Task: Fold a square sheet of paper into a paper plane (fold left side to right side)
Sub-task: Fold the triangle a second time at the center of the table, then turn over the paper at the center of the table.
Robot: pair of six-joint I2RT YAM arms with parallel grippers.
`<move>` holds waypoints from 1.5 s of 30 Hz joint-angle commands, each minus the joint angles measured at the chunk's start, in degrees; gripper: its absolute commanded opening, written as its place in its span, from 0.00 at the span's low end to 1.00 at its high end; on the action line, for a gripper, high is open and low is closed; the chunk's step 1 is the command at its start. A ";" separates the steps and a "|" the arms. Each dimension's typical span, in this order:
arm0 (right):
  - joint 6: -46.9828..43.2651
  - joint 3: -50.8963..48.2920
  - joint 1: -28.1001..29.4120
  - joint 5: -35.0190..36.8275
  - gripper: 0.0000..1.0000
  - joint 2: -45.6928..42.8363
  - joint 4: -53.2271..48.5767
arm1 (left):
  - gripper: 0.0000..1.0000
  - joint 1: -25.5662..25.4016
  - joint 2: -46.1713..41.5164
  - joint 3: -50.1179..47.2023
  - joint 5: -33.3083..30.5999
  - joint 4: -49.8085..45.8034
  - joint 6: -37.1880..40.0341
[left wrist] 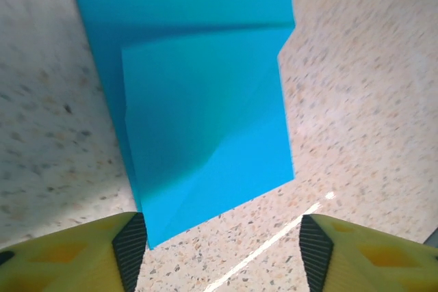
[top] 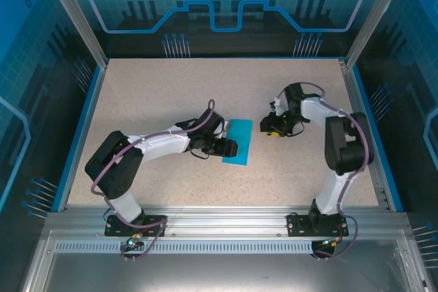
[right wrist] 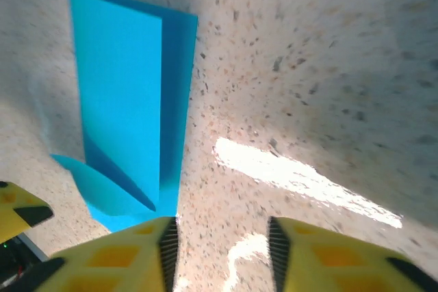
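We judge the speckled table [top: 171, 100] to be smooth enough that any sideways brush could slide the paper out of line. The square sheet of paper [top: 238, 143] lies folded near the table's middle, between the two grippers. Its upper layer does not sit flat — in the left wrist view it stands lifted and throws a shadow on the layer below. That looks to us like the main risk: nothing pins it, so the fold may spring open or the edges drift out of register. The left gripper [left wrist: 222, 247] hovers over the sheet's near corner with its fingers wide apart, clamped on nothing, and a careless descent could crumple that corner. The right gripper [right wrist: 222, 251] sits just beside the sheet, fingers parted and empty — closing here would catch only air.
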 commanded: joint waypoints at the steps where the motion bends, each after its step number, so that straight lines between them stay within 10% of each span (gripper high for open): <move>1: 1.70 -4.45 -0.35 -3.57 0.53 -5.54 6.35 | 0.67 2.07 -0.76 1.78 -1.23 -3.18 1.96; 9: 3.92 -13.27 -0.46 -7.58 0.75 -11.80 13.00 | 0.67 3.08 7.45 6.18 0.75 -1.05 3.63; 30: 5.64 -15.13 1.51 -11.67 0.66 -7.64 17.02 | 0.18 3.59 10.41 9.09 -4.21 -2.04 5.06; 45: 9.62 -10.90 7.71 -13.38 0.67 -1.90 20.21 | 0.17 4.03 9.12 7.42 -5.04 -1.11 4.53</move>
